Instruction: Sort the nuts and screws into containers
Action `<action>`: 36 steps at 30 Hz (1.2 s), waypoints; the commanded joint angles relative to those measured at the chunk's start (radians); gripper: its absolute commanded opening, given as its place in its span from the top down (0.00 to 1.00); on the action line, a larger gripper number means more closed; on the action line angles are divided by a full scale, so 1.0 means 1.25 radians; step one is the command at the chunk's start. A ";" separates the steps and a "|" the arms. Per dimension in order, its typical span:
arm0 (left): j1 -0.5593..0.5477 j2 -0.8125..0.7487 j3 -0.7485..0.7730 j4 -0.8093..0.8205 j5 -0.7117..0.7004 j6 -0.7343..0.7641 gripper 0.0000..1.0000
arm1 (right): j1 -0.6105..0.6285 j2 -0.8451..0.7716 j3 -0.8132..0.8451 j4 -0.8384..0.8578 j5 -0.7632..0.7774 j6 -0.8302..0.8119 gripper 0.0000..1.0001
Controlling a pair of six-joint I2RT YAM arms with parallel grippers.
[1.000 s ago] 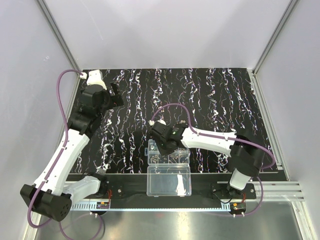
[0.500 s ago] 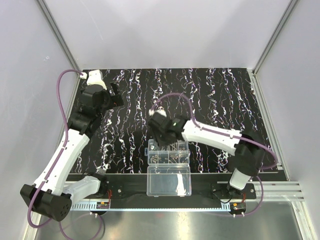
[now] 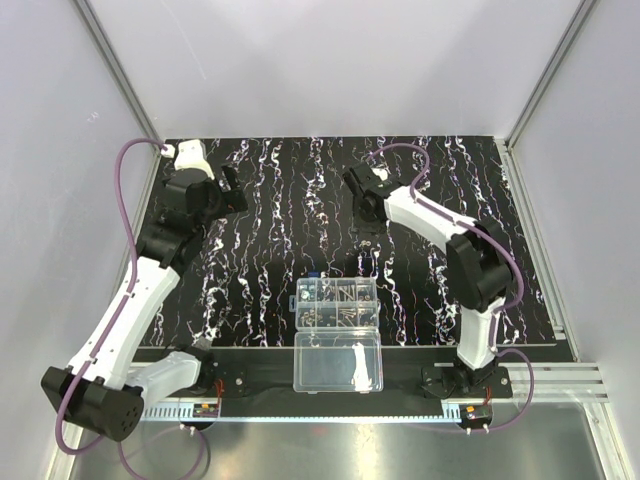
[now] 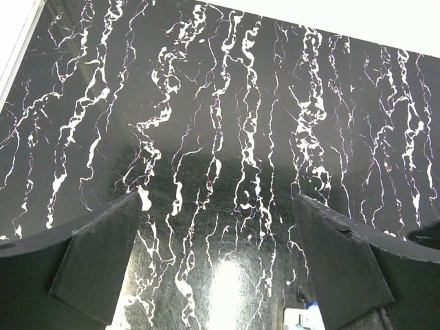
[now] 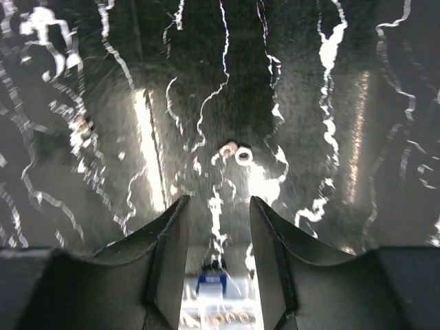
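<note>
We record a desk covered by a black, white-streaked mat. On it: an opened clear organizer box, two nuts just beside each other, and a small blue piece.

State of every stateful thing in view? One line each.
left gripper: open, empty, over the mat.
right gripper: open, empty, over the mat.
nuts: two, loose on the mat ahead of the right gripper, side by side.
containers: uncovered, small metal parts inside.
lid half: swung open, lying flat on the side nearest the arm bases.
</note>
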 commanded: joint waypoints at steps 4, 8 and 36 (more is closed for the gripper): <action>0.003 0.011 0.012 0.037 0.000 0.004 0.01 | -0.010 0.044 0.046 0.047 0.015 0.132 0.52; 0.002 0.009 0.011 0.038 0.000 0.002 0.01 | -0.013 0.068 0.025 0.048 0.003 0.211 0.51; 0.000 0.005 0.010 0.036 -0.032 0.013 0.01 | -0.016 0.178 0.104 -0.030 0.064 0.310 0.60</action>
